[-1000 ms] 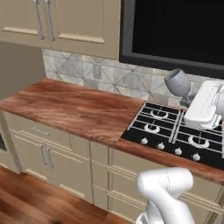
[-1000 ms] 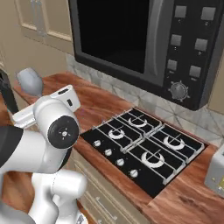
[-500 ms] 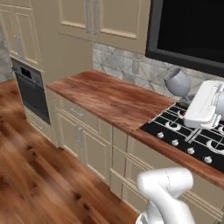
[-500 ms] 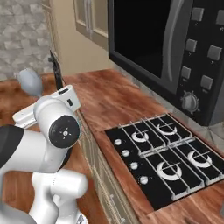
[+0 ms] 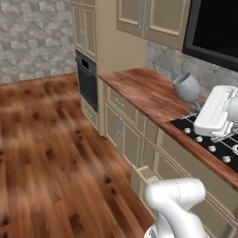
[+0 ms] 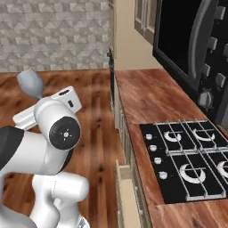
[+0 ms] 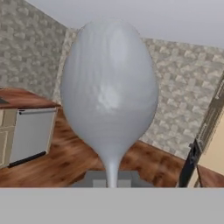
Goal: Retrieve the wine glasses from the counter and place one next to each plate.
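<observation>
We saw the tool pinching a wine glass by its thin stem, the rounded blue-grey bowl standing straight out ahead of the tool's tips and taking up the middle of the hand view. The stem ran down between the tips at the bottom of that view; the foot of the glass was hidden from us.

In the left base view the same glass sat just beyond the end of the white hand, carried in the air above the reddish-brown surface and apart from it. Below and beside the hand lay the black cooktop with its row of knobs, set into the surface. In the right base view the glass showed off the far end of the hand, over the wooden floor and well apart from the cooktop.

Past the glass, as the tool looked, we saw a stone-patterned wall, the wooden floor, and to one side a grey appliance front. On the other side a tall cabinet edge with a dark oven came into view. Above the cooktop hung a dark microwave. Beige cabinets stood under the surface, one drawer jutting out slightly.
</observation>
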Tool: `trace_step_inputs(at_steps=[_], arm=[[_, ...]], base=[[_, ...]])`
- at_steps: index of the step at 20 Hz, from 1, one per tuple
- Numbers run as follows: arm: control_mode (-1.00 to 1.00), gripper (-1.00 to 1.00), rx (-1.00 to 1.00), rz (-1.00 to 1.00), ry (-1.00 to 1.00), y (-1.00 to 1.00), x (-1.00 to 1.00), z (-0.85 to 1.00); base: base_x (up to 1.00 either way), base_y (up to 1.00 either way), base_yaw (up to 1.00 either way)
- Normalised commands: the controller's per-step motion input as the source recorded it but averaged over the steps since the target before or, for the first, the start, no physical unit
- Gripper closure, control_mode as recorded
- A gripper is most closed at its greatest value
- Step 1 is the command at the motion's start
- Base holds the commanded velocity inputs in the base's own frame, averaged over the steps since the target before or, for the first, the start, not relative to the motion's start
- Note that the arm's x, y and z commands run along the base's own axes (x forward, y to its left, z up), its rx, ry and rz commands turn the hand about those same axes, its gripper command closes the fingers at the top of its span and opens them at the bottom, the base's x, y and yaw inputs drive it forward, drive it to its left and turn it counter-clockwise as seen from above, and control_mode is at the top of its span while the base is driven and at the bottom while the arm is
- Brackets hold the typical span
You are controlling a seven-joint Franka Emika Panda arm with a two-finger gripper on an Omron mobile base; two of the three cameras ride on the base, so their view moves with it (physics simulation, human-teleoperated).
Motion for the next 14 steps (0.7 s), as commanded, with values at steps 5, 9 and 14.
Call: trace_step_inputs(at_steps=[5,9,14], arm=[[1.0,1.0,0.0,0.0,0.0,0.0,0.0,0.0],[1.0,1.0,0.0,0.0,0.0,0.0,0.0,0.0],[1.0,1.0,0.0,0.0,0.0,0.0,0.0,0.0]], base=[[-1.0,-1.0,0.19],[-0.67,-0.77,0.11],[-0.49,0.32,0.08]])
